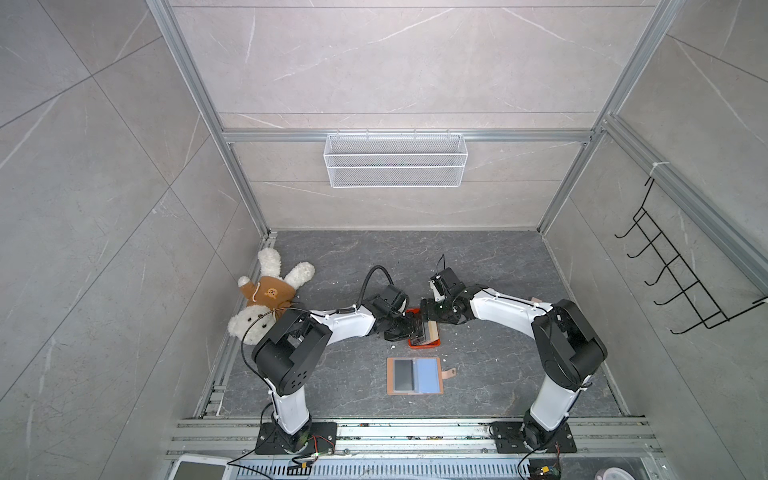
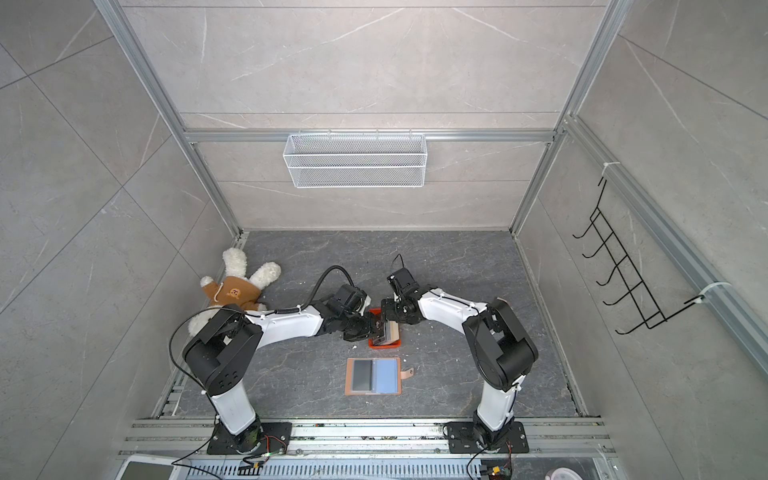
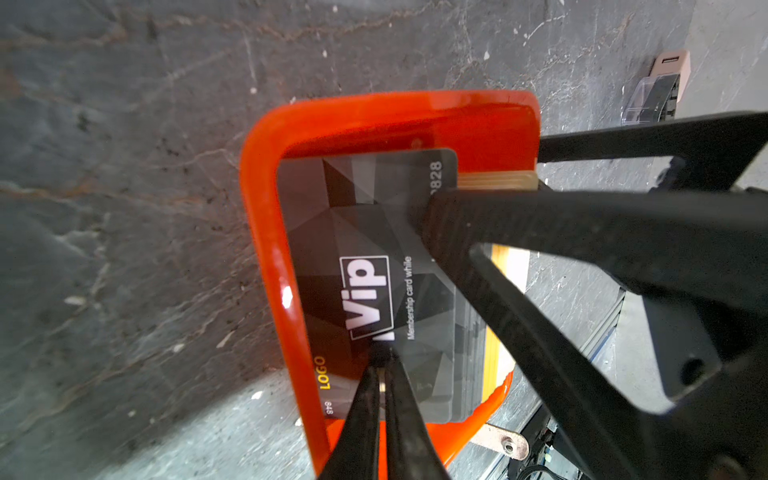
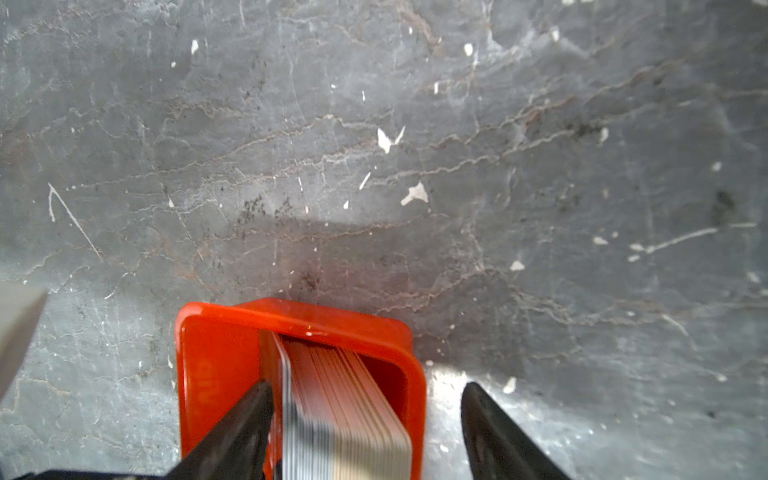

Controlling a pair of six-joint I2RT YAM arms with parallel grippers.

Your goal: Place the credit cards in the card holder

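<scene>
Orange plastic walled the small tray where the credit cards stood on edge in a packed stack, their upper edges exposed for picking. The left pincer was clenched, with nothing clearly between its jaws. Its tips met on the face of the front black VIP card, seemingly to steady or lean that card. The right pincer stood released and straddled the stack, one finger inside the tray just beside the front card and the other outside the opposite tray wall. It was probably poised to close on the stack. No card had been lifted yet. The card holder lay spread open and flat, well apart from both pincers on their base side, sleeves upward to receive cards.
</scene>
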